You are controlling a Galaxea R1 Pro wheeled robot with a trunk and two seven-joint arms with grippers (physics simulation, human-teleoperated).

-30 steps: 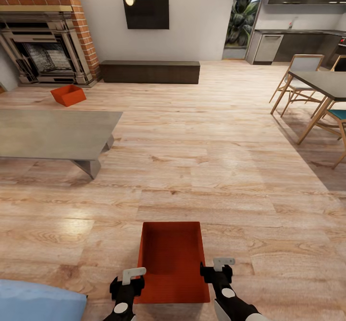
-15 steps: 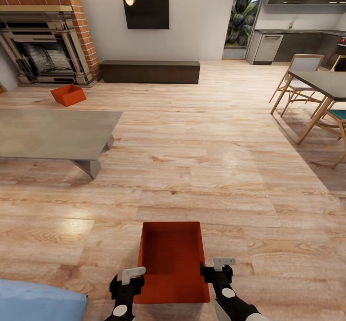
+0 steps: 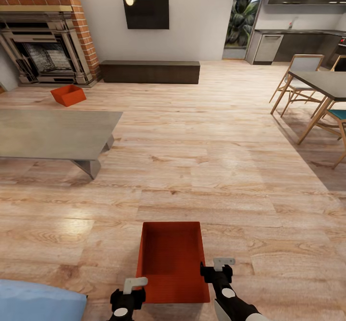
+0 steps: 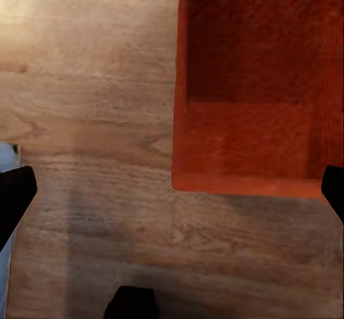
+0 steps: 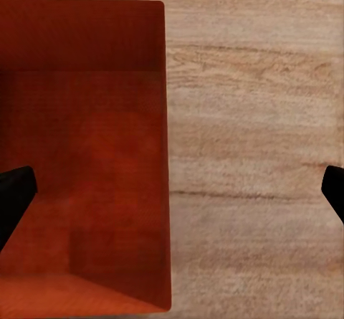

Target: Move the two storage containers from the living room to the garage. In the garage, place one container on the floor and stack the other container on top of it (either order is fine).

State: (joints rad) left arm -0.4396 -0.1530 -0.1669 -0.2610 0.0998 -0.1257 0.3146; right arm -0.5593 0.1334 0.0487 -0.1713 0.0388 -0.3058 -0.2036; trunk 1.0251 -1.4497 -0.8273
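You've got the near storage container (image 3: 172, 262) on the wood-plank floor (image 3: 206, 167) right in front of the robot, between both grippers. It's rectangular, long axis running straight away from you toward the far wall w/ the TV (image 3: 145, 11). Red-orange, smooth walls flaring a bit upward, no lid, mouth up — nothing inside it.

Left gripper (image 3: 129, 290) sits at its near-left corner, beside the left wall. In the left wrist view the dark fingertips (image 4: 16, 197) stand wide apart, the bin's near wall and wood between them — released, gripping nothing. Right gripper (image 3: 217, 269) is just beside the bin's right wall. Its wrist view shows the fingertips (image 5: 14, 197) spread wide, straddling that right wall — also released.

The 2nd storage container (image 3: 68, 95) sits on the same floor by the brick fireplace (image 3: 43, 32), beyond the far edge of the low grey table (image 3: 53, 133), turned at an angle; looks empty too, though small at that range. Dark bench (image 3: 150, 71) lies along the far wall.
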